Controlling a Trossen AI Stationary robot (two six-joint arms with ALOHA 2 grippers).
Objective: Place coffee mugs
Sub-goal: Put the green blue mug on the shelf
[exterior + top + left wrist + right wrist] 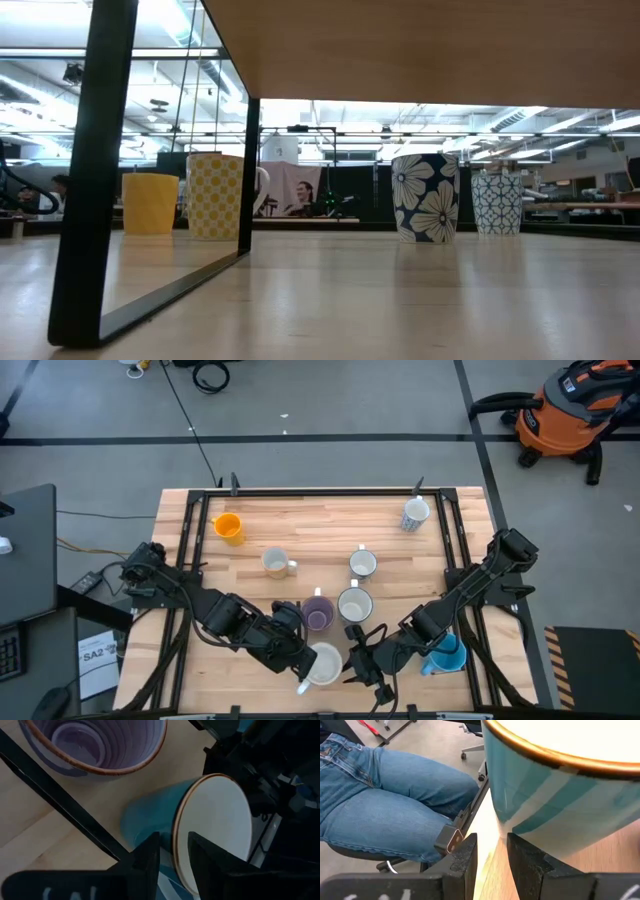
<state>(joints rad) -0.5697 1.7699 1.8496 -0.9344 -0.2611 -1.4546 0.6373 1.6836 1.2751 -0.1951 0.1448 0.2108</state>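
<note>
A teal mug (323,663) with a cream inside stands near the table's front edge, just in front of a purple mug (318,612). My left gripper (174,855) is open at its rim (174,851). One finger stands inside the mug and one outside, with a sliver of gap on either side. My right gripper (492,852) is open close beside the mug's striped wall (545,795), with only bare table between its fingers. An orange mug (229,527), a cream one (277,562) and two white ones (362,563) stand farther back.
A blue mug (446,655) stands under my right arm, and a patterned mug (415,513) at the far right. Black frame rails (188,550) run along both sides of the table. A seated person's legs (385,795) are just beyond the near edge.
</note>
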